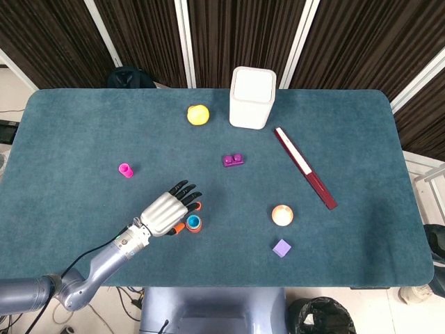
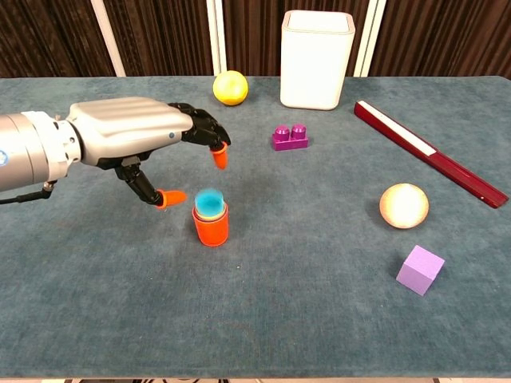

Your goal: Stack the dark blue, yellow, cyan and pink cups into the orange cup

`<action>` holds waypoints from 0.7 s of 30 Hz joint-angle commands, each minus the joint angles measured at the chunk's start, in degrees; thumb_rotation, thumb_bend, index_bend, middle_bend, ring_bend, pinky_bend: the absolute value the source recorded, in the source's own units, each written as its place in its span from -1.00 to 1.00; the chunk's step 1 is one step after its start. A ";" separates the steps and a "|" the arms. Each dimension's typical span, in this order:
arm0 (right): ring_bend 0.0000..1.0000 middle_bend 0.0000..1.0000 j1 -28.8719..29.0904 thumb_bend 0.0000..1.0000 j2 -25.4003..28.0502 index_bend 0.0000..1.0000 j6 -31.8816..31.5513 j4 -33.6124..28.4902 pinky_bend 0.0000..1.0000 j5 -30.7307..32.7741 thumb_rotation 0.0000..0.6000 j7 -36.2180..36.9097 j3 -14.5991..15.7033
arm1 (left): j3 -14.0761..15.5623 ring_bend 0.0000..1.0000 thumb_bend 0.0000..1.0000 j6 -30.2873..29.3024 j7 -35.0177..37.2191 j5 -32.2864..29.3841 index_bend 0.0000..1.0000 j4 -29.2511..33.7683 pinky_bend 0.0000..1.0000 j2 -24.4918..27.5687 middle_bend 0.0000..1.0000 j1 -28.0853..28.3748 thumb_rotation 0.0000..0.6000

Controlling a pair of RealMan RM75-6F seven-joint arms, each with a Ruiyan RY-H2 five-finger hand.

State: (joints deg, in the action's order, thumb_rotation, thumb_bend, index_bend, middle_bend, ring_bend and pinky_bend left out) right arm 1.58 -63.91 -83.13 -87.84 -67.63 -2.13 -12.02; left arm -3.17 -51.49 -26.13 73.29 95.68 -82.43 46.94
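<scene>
The orange cup (image 2: 211, 227) stands upright on the blue cloth near the front left. The cyan cup (image 2: 210, 201) sits in its mouth, blurred, with a thin yellow rim showing just under it. No dark blue cup can be seen. My left hand (image 2: 136, 140) hovers just left of the stack with its fingers spread, and the orange fingertips (image 2: 171, 197) are apart from the cups and hold nothing. From the head view the stack (image 1: 193, 223) lies right beside the left hand (image 1: 165, 212). The pink cup (image 1: 125, 170) stands alone further left. My right hand is out of sight.
A yellow ball (image 1: 198, 114) and a white container (image 1: 252, 97) stand at the back. A purple brick (image 1: 233, 160) lies mid-table, with a dark red bar (image 1: 304, 167) to its right. A peach ball (image 1: 281, 215) and a lilac cube (image 1: 281, 248) sit front right.
</scene>
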 commanded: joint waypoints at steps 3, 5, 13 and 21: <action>-0.93 -1.00 -0.01 -0.16 0.06 -0.93 0.07 -0.10 -0.95 0.06 1.00 0.11 -0.02 | -0.17 -1.00 -0.37 0.38 -1.99 -2.26 -0.70 0.68 -1.00 0.16 -0.82 0.16 1.00; -0.93 -1.00 -0.02 -0.16 0.06 -0.93 0.02 -0.09 -0.95 0.06 1.00 0.03 -0.03 | -0.70 -1.00 -0.38 -0.49 -2.64 -2.99 -0.70 1.06 -1.00 0.48 -0.82 0.01 1.00; -0.93 -1.00 0.23 -0.16 -0.34 -0.93 0.46 0.14 -0.95 0.11 1.00 -0.65 0.20 | -3.75 -1.00 -0.41 -2.94 -6.80 -8.54 -0.67 -0.99 -1.00 2.79 -0.82 0.24 1.00; -0.93 -1.00 0.73 -0.16 -1.21 -0.93 1.26 0.52 -0.95 0.48 1.00 -2.41 0.60 | -6.40 -1.00 -0.44 1.04 -9.39 -22.23 -0.61 -8.32 -1.00 4.82 -0.82 2.05 1.00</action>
State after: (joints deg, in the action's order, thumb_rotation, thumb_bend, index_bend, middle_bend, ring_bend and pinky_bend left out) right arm 2.24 -65.01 -81.96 -87.39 -67.23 -4.40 -11.47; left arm -8.38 -52.32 -34.46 55.51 90.67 -78.54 48.11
